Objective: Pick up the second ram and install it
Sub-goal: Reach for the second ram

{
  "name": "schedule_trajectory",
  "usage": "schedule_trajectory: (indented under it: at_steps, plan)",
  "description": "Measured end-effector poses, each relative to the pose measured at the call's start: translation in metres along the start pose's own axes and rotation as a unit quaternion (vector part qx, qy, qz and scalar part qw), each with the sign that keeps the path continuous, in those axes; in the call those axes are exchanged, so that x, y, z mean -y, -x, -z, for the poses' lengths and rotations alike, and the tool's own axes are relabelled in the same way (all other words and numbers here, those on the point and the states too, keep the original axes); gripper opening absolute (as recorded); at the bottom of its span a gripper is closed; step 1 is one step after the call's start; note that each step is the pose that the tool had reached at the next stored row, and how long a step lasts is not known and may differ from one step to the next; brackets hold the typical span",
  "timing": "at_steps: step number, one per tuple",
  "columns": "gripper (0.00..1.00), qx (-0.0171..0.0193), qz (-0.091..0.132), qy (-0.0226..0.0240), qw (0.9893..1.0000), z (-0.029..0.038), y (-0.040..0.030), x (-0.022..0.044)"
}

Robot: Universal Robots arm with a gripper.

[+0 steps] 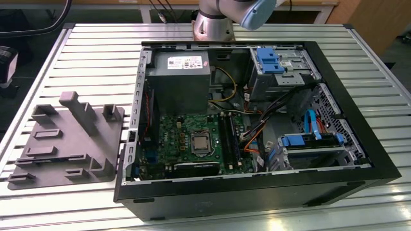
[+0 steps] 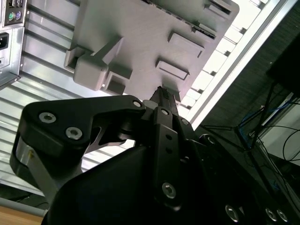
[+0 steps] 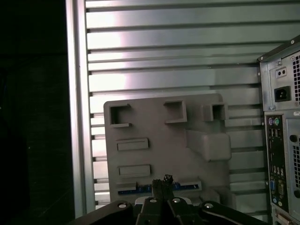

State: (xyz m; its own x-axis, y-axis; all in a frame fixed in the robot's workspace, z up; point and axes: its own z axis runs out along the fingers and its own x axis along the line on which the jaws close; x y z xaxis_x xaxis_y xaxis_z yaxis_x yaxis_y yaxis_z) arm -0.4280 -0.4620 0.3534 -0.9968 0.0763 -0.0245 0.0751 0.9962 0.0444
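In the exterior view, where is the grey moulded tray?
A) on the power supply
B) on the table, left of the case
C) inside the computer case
B: the grey moulded tray lies on the slatted table, at the exterior view's left of the computer case.

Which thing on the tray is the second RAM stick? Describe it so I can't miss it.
Find the pale grey moulded tray on the exterior view's left of the open computer case. The second ram lies along the tray's side opposite its three upright posts. It alone is a long, thin, dark strip tinged blue; its neighbours are pale grey blocks.
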Motion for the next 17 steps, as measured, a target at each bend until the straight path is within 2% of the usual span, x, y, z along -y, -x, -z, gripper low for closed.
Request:
schedule_trajectory:
  at_steps: [17]
  plan:
    - [0.11, -0.0001, 0.000, -0.0001, 1.0000, -0.0033, -0.0033, 0.0028]
